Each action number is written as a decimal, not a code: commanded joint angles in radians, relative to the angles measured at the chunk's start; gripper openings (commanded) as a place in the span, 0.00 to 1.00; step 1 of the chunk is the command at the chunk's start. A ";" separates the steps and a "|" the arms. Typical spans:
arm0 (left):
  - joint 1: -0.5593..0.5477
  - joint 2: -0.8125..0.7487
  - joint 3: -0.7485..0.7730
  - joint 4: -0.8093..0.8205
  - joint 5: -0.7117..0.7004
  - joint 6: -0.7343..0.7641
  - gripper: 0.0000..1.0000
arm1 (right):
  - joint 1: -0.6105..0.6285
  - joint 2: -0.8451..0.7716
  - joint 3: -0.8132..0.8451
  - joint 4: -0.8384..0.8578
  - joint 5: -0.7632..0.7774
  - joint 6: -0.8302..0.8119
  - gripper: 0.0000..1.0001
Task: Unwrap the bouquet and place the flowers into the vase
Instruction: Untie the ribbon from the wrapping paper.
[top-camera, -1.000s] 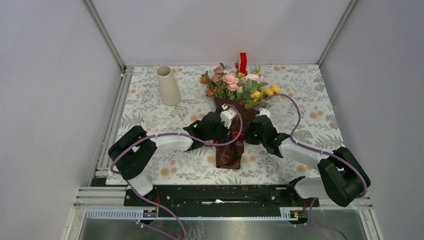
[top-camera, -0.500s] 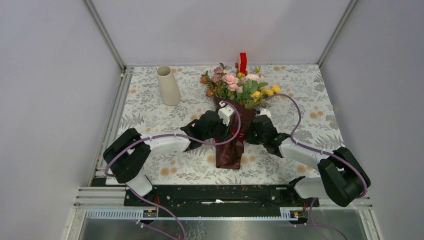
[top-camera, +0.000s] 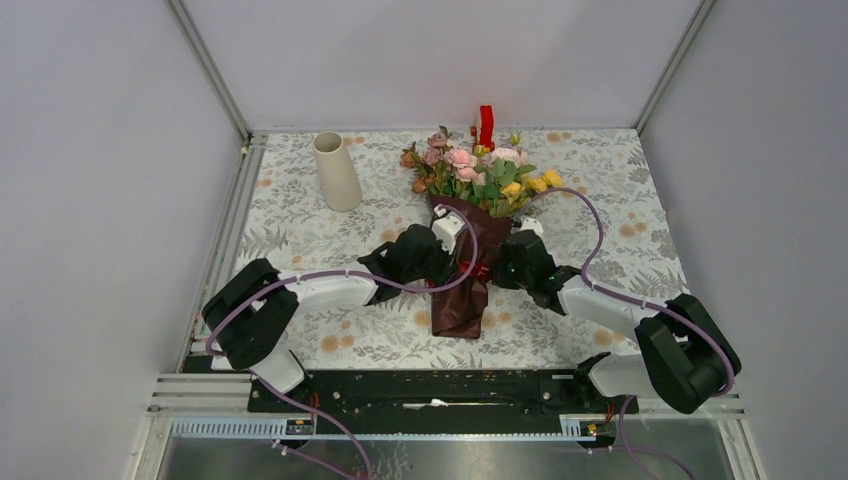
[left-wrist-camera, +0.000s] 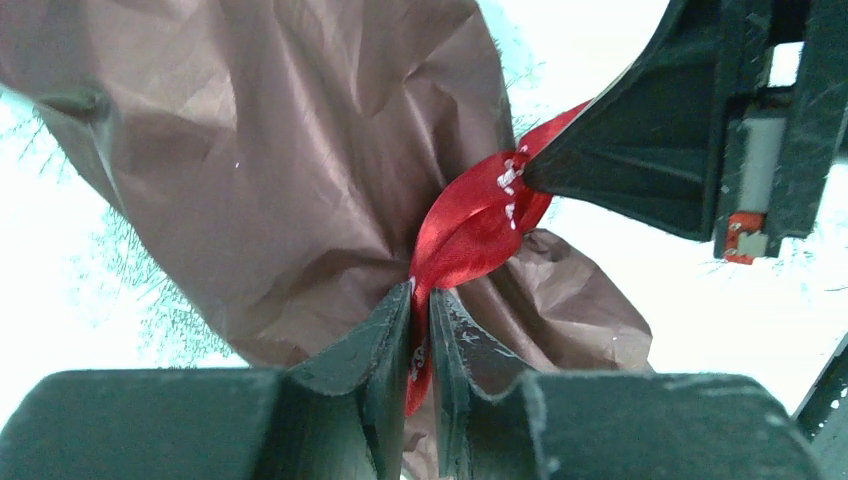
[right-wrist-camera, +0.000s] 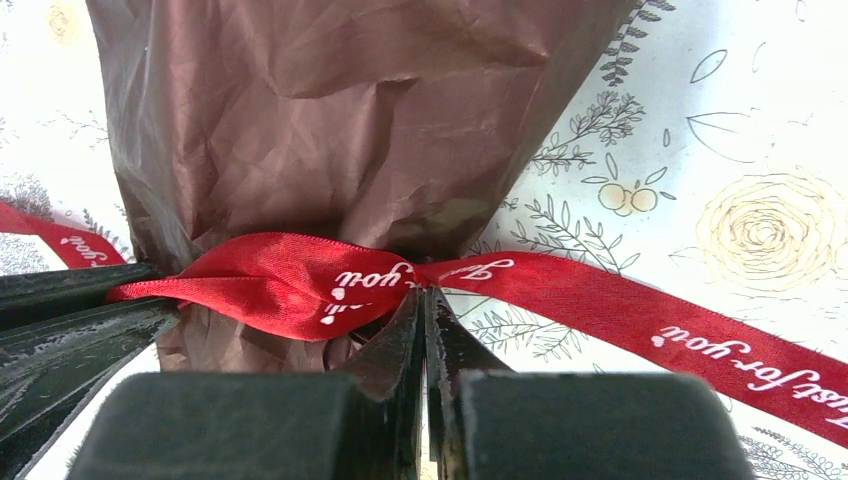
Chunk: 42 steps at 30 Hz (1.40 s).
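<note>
You see the bouquet (top-camera: 470, 175) lying mid-tabletop (top-camera: 600, 180), blooms toward the far edge, with the vase (top-camera: 336, 172) upright well to its left. Since a second ago your left arm has risen slightly. The left pincer (left-wrist-camera: 420, 300) and right pincer (right-wrist-camera: 425, 300) are each closed on the red ribbon (right-wrist-camera: 290, 280) at the wrapper's waist.
</note>
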 joint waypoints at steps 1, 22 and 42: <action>-0.002 -0.063 -0.027 0.047 -0.066 -0.023 0.18 | -0.009 -0.022 -0.002 -0.008 0.049 0.018 0.00; 0.024 -0.183 -0.168 0.029 -0.289 -0.204 0.13 | -0.033 -0.014 -0.021 -0.052 0.090 0.051 0.00; 0.172 -0.262 -0.300 -0.035 -0.362 -0.490 0.09 | -0.058 -0.026 -0.024 -0.103 0.115 0.066 0.00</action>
